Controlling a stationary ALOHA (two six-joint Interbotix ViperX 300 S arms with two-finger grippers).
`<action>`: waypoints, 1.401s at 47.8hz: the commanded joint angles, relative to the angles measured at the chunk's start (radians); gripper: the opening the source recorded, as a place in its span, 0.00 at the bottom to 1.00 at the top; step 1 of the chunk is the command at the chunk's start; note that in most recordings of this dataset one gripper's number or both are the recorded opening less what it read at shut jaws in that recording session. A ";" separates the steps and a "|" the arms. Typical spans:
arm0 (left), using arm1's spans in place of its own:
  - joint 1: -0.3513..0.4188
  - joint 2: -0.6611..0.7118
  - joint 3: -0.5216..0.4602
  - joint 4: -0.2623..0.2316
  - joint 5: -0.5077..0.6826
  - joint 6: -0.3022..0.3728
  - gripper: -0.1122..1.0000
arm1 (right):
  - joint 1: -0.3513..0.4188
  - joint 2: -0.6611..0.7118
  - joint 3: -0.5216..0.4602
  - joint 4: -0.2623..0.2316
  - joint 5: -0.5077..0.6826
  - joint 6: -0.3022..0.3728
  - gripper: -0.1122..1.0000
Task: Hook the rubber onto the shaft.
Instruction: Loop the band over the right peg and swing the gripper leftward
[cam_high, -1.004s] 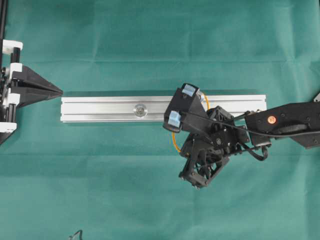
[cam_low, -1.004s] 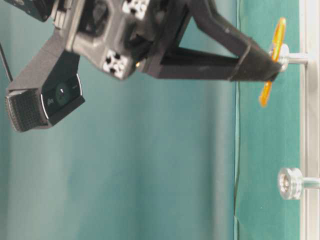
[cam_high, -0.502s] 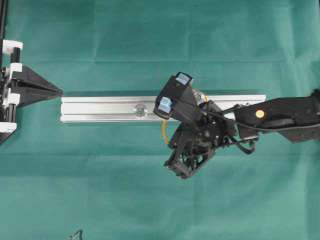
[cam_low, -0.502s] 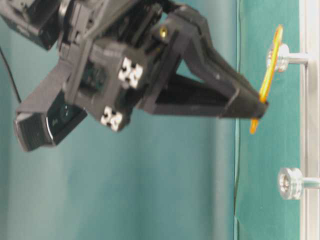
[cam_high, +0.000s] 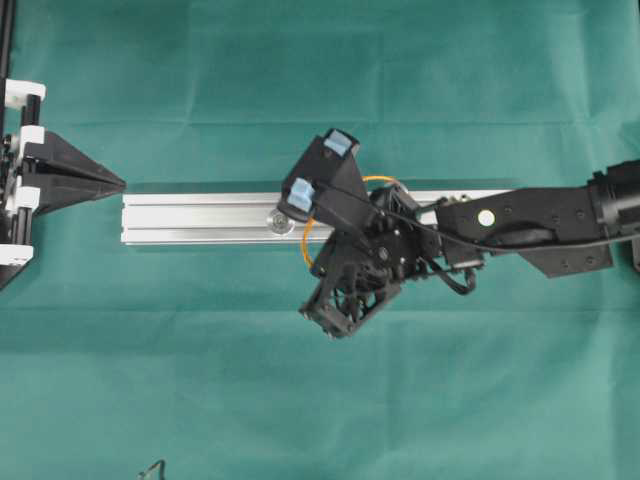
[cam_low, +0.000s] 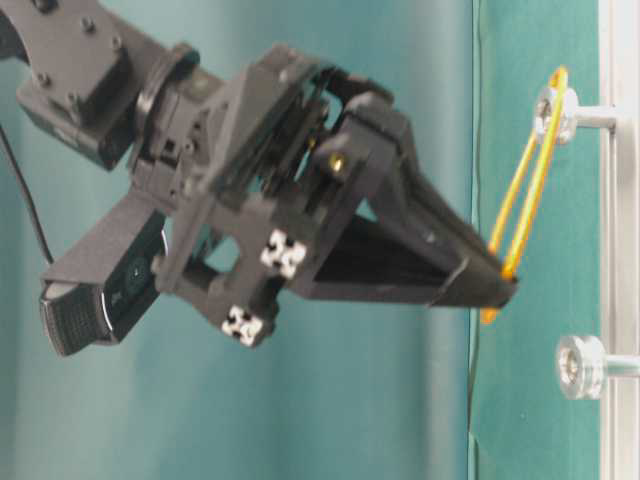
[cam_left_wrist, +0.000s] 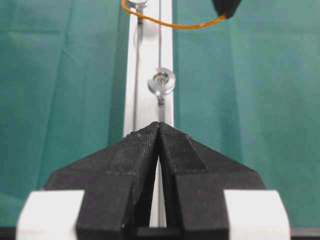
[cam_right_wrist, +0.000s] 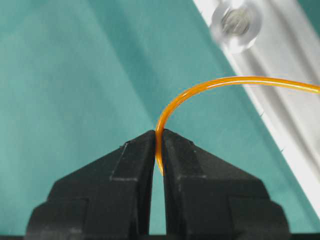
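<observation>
Right gripper (cam_right_wrist: 157, 145) is pinched tight on the rubber (cam_low: 528, 195) at mid-frame, w/ the far end looped round the upper shaft (cam_low: 553, 112), stretched so it can reach the lower shaft (cam_low: 580, 367) (not yet hooked, I'd judge). Left gripper (cam_left_wrist: 159, 131) sits closed and empty at the rail (cam_high: 200, 215) end, out of the way.

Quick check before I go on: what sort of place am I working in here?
Most likely a lab test bench: a green cloth covers the table, an aluminium rail with upright shafts lies on it as a fixture, and two black robot arms face it. The right claw pinches an orange rubber band.
</observation>
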 joint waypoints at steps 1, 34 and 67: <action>-0.002 0.005 -0.031 0.003 -0.005 0.000 0.10 | -0.011 -0.009 -0.031 -0.015 -0.006 -0.002 0.17; 0.000 0.005 -0.031 0.003 -0.005 -0.002 0.10 | -0.040 -0.005 -0.032 -0.026 -0.006 -0.002 0.17; -0.002 0.005 -0.034 0.003 -0.008 -0.002 0.10 | -0.060 0.034 -0.086 -0.037 -0.008 -0.002 0.17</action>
